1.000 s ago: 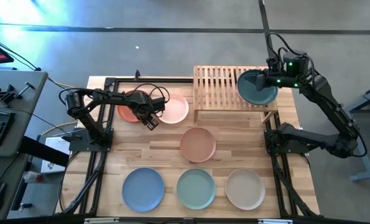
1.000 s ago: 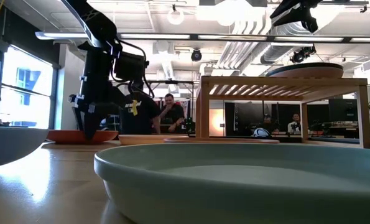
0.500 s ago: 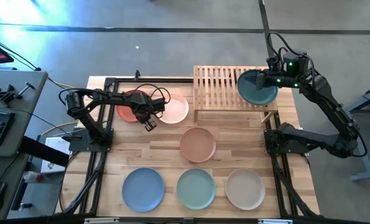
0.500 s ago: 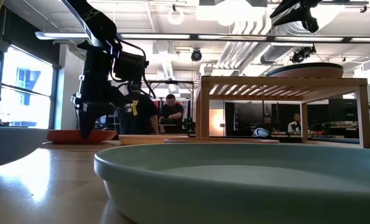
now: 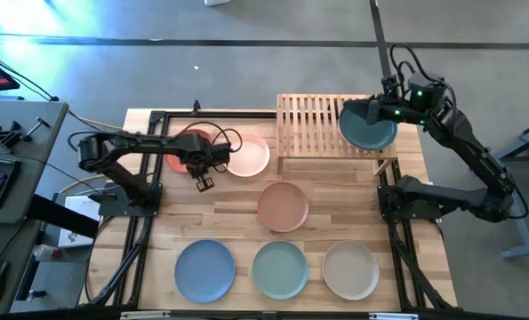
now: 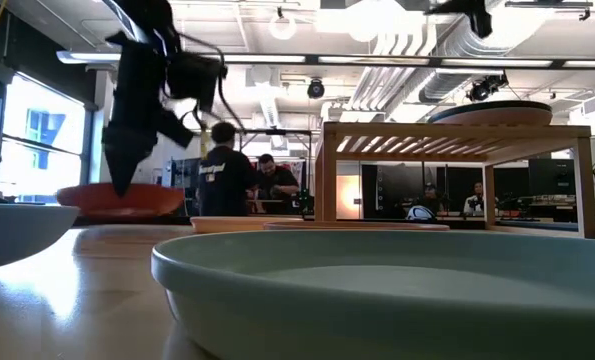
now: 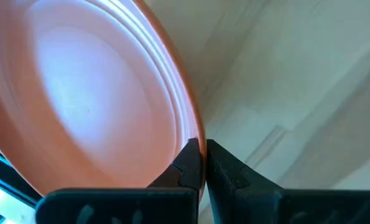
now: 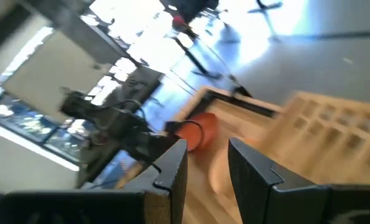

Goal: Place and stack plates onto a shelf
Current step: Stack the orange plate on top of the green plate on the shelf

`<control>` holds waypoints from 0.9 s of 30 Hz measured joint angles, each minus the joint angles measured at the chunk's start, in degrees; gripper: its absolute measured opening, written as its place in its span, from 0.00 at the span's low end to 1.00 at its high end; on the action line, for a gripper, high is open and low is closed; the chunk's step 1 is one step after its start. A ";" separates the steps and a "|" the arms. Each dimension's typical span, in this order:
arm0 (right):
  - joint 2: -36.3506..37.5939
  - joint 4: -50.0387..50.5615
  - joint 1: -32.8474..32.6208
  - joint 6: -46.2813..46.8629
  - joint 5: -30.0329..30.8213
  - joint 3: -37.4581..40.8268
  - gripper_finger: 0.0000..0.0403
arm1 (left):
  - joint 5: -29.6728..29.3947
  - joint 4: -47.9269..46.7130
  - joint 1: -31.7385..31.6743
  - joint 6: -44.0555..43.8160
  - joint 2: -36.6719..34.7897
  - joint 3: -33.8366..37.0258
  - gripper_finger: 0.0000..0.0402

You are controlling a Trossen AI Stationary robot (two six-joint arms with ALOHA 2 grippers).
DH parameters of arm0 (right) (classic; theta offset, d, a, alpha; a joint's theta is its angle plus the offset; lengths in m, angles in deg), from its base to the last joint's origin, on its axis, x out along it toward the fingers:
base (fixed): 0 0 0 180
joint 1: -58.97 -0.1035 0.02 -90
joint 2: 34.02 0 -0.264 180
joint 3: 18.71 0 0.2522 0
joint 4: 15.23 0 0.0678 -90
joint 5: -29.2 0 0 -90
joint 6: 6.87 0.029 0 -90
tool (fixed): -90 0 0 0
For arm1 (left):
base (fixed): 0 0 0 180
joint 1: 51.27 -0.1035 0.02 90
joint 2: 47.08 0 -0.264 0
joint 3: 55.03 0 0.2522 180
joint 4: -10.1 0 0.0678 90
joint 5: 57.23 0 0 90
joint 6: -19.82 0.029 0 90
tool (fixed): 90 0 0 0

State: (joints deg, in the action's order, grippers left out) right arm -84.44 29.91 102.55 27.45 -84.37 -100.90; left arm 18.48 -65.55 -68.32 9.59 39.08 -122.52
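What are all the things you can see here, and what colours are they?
Rust red plate: one, back left of the table, pinched at its rim and lifted off the wood.
Pale pink plate: one, beside the red one.
Tan plate: one, table middle.
Light blue plate: one, front left.
Mint plate: one, front middle.
Beige plate: one, front right.
Dark teal plate: one, on the shelf's right end.
Shelf: one, pale wooden slats, back of the table.
Table: one, butcher-block wood.
People: a few, in the room behind.
Left gripper: dark, shut on the red plate.
Right gripper: dark, open, above the teal plate.
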 joint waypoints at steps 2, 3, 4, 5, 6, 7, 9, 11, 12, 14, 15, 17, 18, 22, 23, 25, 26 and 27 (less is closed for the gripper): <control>0.00 -2.98 -2.03 0.25 0.00 0.00 0.24 | -0.18 -0.20 0.57 0.46 -2.43 -0.78 0.00; 0.00 -4.24 -3.05 0.25 0.01 0.00 0.24 | -0.20 -0.36 0.91 0.84 -3.80 -1.22 0.00; 0.00 -5.27 -4.03 0.28 0.26 -0.01 0.24 | -0.20 -0.56 1.31 1.72 -5.05 -1.83 0.00; 0.02 -6.07 -5.08 0.41 0.93 -0.02 0.24 | -0.24 -0.61 1.79 2.57 -6.31 -2.46 0.00; 0.00 -6.61 -6.10 0.63 1.71 -0.02 0.24 | -0.29 -1.02 2.26 3.51 -7.46 -3.21 0.00; -0.05 -6.99 -7.13 1.42 2.92 -0.02 0.24 | -0.31 -1.68 2.79 4.73 -8.49 -3.96 0.00; -0.15 -7.33 -8.99 2.53 4.92 -0.02 0.24 | -0.47 -2.45 4.17 7.60 -10.50 -5.49 0.00; -0.38 -7.26 -10.68 3.49 6.82 -0.02 0.24 | -1.22 -3.14 5.77 10.38 -12.32 -7.31 0.00; -0.52 -7.24 -11.51 4.50 7.49 -0.02 0.24 | -1.64 -3.72 6.58 11.70 -12.93 -8.37 0.00; -0.92 -7.24 -13.09 5.74 8.90 -0.02 0.24 | -3.01 -4.86 8.16 15.00 -13.71 -10.57 0.00; -1.09 -7.26 -13.98 5.79 9.62 -0.02 0.24 | -4.05 -5.32 8.98 16.87 -14.00 -11.73 0.00; -1.59 -7.39 -15.80 5.85 10.50 -0.02 0.24 | -5.65 -5.97 10.53 20.55 -14.08 -14.20 0.00; -1.89 -7.51 -16.78 6.16 10.95 -0.02 0.24 | -6.44 -6.33 11.19 22.06 -14.00 -15.52 0.00; -3.82 -8.55 -20.89 8.35 12.95 -0.02 0.24 | -8.52 -6.85 13.37 26.18 -13.68 -19.64 0.00; -4.53 -8.95 -21.94 9.06 13.25 -0.02 0.24 | -8.80 -7.06 13.78 27.31 -13.67 -20.37 0.00; -5.95 -9.19 -24.03 10.32 13.60 -0.02 0.24 | -9.05 -7.16 14.71 30.31 -13.69 -21.74 0.00; -6.70 -9.33 -25.03 10.90 13.62 -0.02 0.24 | -9.20 -7.14 15.21 31.97 -13.69 -22.27 0.00; -7.48 -9.48 -26.02 11.67 13.63 -0.02 0.24 | -9.40 -7.29 15.70 33.42 -13.69 -22.68 0.00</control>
State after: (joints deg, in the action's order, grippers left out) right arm -91.92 20.43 76.54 39.12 -70.74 -100.92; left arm 9.09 -72.84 -52.62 43.01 25.39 -145.20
